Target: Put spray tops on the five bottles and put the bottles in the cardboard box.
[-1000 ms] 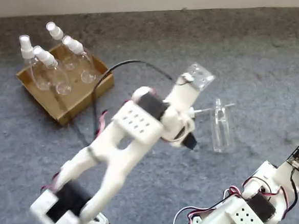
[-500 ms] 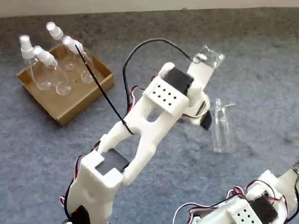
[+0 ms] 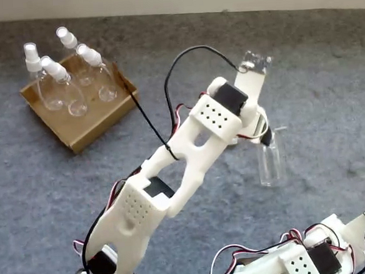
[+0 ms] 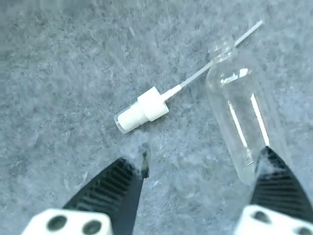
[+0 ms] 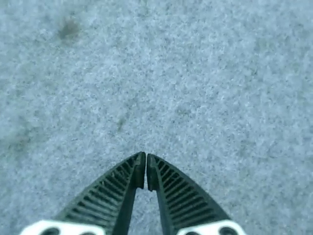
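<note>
The left arm (image 3: 196, 150) is built of white printed links with black servo blocks set between them, and two of its flat plates carry grids of small round holes. A thin black cable (image 3: 167, 94) arcs off it, alongside short red wires (image 3: 179, 109). The right arm (image 3: 299, 263) has the same white shell, a black servo, and red, white and black leads. The left gripper (image 4: 204, 154) and right gripper (image 5: 145, 159) have black ribbed fingers on white mounts, with dark holes that are possibly screw seats.
</note>
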Available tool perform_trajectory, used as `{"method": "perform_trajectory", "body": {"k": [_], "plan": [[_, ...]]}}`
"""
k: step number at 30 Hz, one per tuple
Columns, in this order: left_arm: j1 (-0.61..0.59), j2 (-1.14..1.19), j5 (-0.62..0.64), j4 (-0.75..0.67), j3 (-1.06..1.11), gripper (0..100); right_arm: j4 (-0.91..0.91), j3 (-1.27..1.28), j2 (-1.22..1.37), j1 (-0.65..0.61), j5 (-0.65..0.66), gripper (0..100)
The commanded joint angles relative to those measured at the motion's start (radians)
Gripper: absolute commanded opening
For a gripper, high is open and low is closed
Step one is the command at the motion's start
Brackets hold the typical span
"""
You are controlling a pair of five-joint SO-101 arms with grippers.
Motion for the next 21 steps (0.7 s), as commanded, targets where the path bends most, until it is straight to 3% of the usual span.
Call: {"method": "perform_trajectory", "body": {"k": [1,10,15,21], "plan": [[0.061,-0.007,0.028,0.011,-0.140,31,0.012,0.134,-0.007,0.012,0.009,0.9],[0.133,0.163,0.029,0.005,-0.136,31,0.012,0.134,-0.007,0.012,0.009,0.9],[0.133,0.228,0.155,-0.063,-0.136,31,0.012,0.134,-0.007,0.012,0.009,0.9],[0.134,0.283,0.155,-0.095,-0.136,31,0.012,0.134,-0.007,0.012,0.009,0.9]]}}
